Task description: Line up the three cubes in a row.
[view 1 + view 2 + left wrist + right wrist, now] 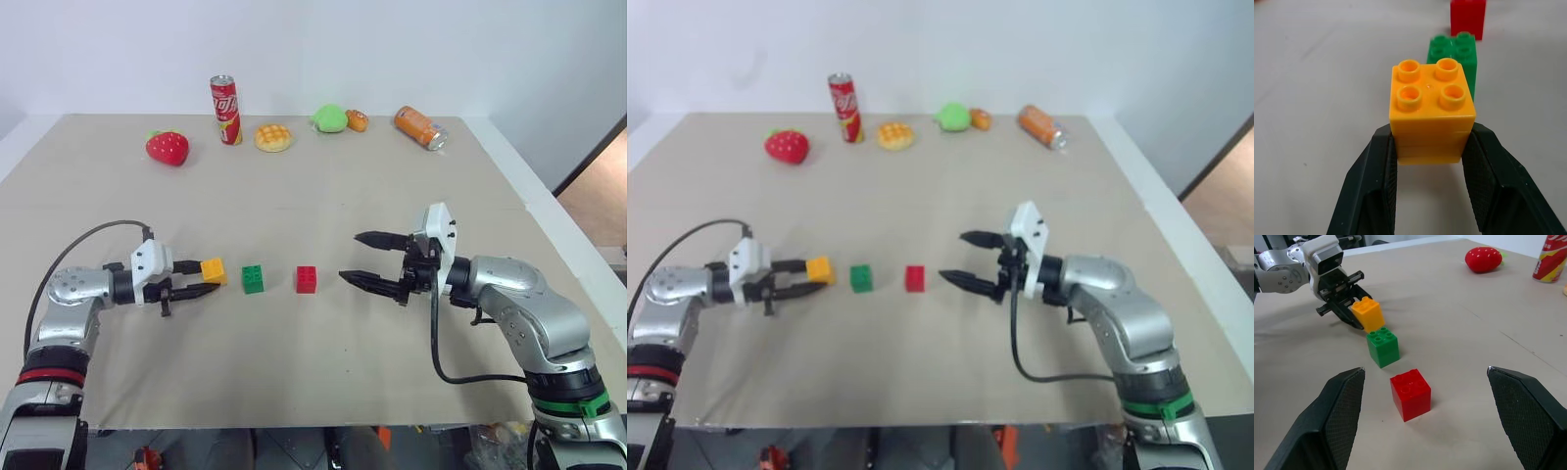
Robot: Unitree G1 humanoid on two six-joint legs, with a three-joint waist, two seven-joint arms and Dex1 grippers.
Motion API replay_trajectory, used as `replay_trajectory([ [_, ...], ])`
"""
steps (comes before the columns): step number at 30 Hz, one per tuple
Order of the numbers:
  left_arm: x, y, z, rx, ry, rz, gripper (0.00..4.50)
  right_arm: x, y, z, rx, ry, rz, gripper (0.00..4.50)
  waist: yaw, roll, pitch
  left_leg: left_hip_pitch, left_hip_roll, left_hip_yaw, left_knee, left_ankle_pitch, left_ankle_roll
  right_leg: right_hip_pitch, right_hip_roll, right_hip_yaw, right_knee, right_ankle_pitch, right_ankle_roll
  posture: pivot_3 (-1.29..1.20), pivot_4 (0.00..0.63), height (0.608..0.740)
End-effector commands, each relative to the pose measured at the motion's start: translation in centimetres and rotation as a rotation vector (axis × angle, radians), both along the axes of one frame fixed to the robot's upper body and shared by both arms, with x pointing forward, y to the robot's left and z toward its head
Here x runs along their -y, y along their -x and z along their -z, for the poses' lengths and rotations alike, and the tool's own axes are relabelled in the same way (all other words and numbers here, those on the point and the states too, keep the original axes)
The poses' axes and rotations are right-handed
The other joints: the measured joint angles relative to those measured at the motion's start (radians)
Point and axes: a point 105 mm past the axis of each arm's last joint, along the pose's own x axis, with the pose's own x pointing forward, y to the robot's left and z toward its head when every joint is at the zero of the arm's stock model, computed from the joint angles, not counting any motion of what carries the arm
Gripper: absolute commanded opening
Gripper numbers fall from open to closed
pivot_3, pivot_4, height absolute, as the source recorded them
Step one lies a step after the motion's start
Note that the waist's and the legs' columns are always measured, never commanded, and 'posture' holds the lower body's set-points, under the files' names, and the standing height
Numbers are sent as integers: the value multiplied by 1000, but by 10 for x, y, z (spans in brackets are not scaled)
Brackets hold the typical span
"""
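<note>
Left gripper (1431, 161) jaws pinching small orange-yellow studded plastic block (1431, 110) by its sides, left of table's middle. Small green studded plastic block (254, 279) lies just beyond it, then small red studded plastic block (307, 279) (row runs left-right across table's middle). Right gripper (370, 260) jaws spread wide, empty, just beside red block's far end. Left arm nearer orange-yellow block; release likely due.

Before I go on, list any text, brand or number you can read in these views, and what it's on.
Nothing can be read for certain.
Red soda can, standing at the far edge of the table: white lettering down its side, too small to read.
Orange can, lying on its side at the far right: no legible print.
Orange-yellow block, green block, red block: plain studs, no marks.
</note>
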Motion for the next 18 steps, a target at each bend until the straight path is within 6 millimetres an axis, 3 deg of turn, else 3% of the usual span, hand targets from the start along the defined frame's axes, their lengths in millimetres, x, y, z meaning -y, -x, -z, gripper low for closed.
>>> replay_trajectory([
  [1, -9, -2, 0, -6, -38, 5, 1295, 1, 9, -11, 32, -4, -13, 4140, 1, 0, 0, 0, 0, 0, 0, 0, 0, 0, 0, 0, 0, 0, 0, 0, 150, 740],
  [9, -12, -9, 2, -27, -23, -3, 1295, 17, 18, -3, -24, 36, 2, 4140, 1, 0, 0, 0, 0, 0, 1, 0, 0, 1, 0, 0, 0, 0, 1, 0, 150, 740],
  [18, 1, 0, 5, -50, 25, 80, 1295, 15, 19, 0, -28, 49, 0, 4140, 1, 0, 0, 0, 0, 0, 1, 0, 0, 1, 0, 0, 0, 0, 1, 0, 150, 740],
])
